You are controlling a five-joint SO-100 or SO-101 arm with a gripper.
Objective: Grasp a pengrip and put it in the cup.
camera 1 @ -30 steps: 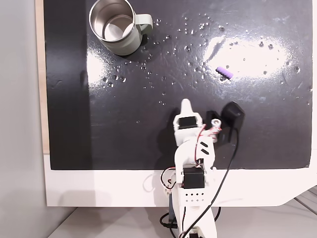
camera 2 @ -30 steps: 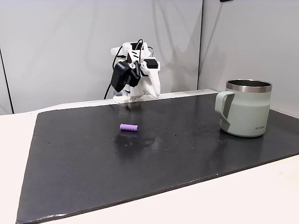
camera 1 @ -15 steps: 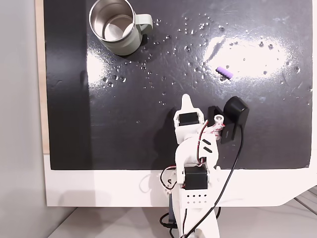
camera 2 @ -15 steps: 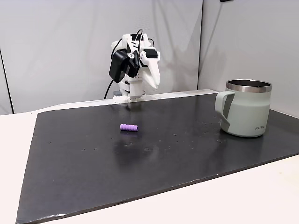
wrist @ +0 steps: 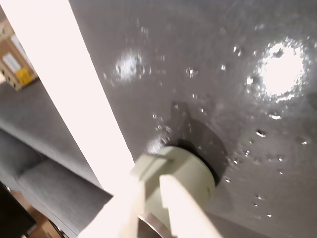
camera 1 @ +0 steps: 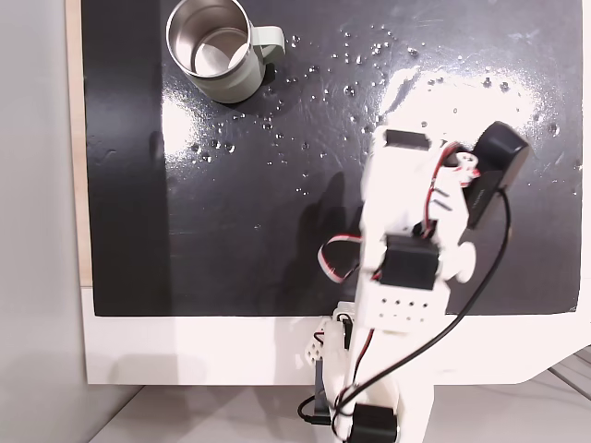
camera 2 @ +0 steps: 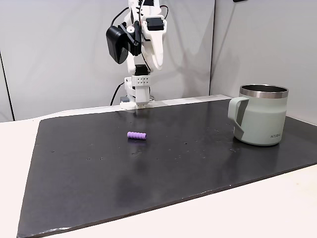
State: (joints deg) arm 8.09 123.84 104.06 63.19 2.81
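Note:
The pengrip (camera 2: 137, 135), a small purple ridged tube, lies on the black mat left of centre in a fixed view from the side. In the top-down fixed view my raised arm covers it. The cup (camera 1: 222, 46), pale green with a steel inside, stands upright at the mat's far left corner, and it is at the right in the side view, cup (camera 2: 261, 121). My gripper (camera 2: 159, 65) hangs high above the mat, almost over the pengrip, its jaws together and holding nothing. The blurred wrist view shows the fingers (wrist: 185, 203) with the cup (wrist: 190, 171) beyond them.
Shiny water droplets (camera 1: 365, 65) dot the black mat (camera 1: 231, 231). A white table border (camera 1: 185, 346) runs along the mat's near side under the arm's base (camera 1: 369, 369). A black cable (camera 1: 462, 305) loops beside the arm.
The arm has lifted from its folded pose and swung right in the top-down view, now covering the pengrip there. Pengrip and cup have not moved.

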